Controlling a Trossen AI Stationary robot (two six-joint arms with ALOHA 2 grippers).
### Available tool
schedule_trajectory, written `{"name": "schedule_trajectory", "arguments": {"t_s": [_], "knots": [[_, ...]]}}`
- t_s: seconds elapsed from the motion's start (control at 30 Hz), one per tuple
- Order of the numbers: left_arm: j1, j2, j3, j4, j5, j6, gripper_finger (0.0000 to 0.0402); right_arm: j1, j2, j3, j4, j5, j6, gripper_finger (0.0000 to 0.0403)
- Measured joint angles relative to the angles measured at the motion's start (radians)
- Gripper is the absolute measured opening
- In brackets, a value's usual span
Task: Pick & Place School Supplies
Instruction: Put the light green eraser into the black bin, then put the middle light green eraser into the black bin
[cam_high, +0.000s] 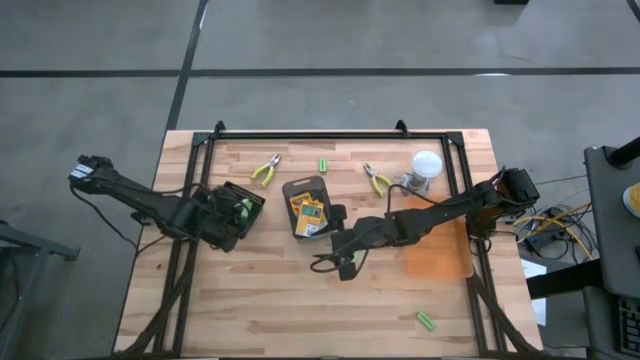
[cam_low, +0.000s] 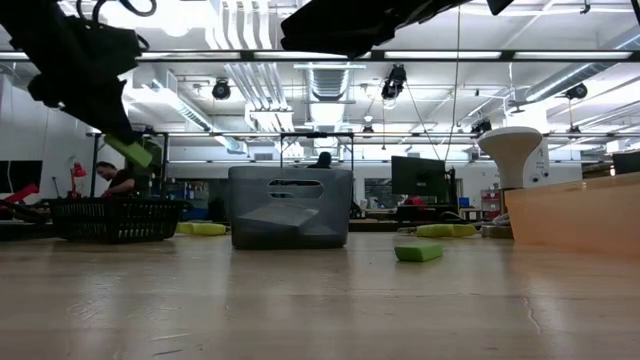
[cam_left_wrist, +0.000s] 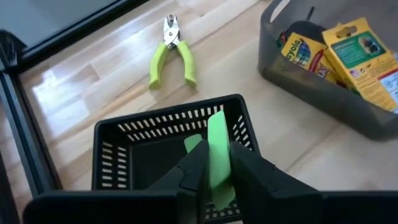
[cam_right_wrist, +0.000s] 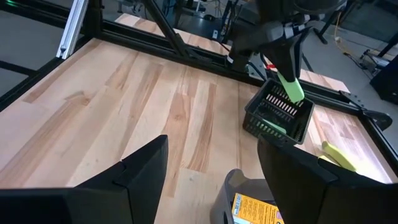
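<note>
Left gripper (cam_left_wrist: 217, 177) above black basket (cam_left_wrist: 124, 134), pinching green stick (cam_left_wrist: 219, 152)

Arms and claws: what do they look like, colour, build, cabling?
Both arms are dark, near-black, built of slim jointed links. The left claw has two thick, wedge-shaped matte-black fingers; the right claw has broad, flat, angular black fingers. A black cable loops beside the right claw in the high view, and dark cables trail at the left arm's base. No markings are readable.

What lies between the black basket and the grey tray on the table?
Bare wood only, in the high view: nothing sits between the black basket and the grey tray; the left wrist view agrees.
</note>
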Motion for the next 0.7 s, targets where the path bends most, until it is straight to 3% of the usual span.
{"name": "schedule_trajectory", "arguments": {"t_s": [0.37,0.7], "knots": [[0.000,0.022,-0.144,0.048,-0.006,0.056,0.0057,-0.001,0.000,0.000,0.000,0.000,-0.003,0.0243],[0.001,0.022,-0.211,0.064,-0.007,-0.001,0.0050,-0.003,0.000,0.000,0.001,0.000,-0.003,0.0247]]}}
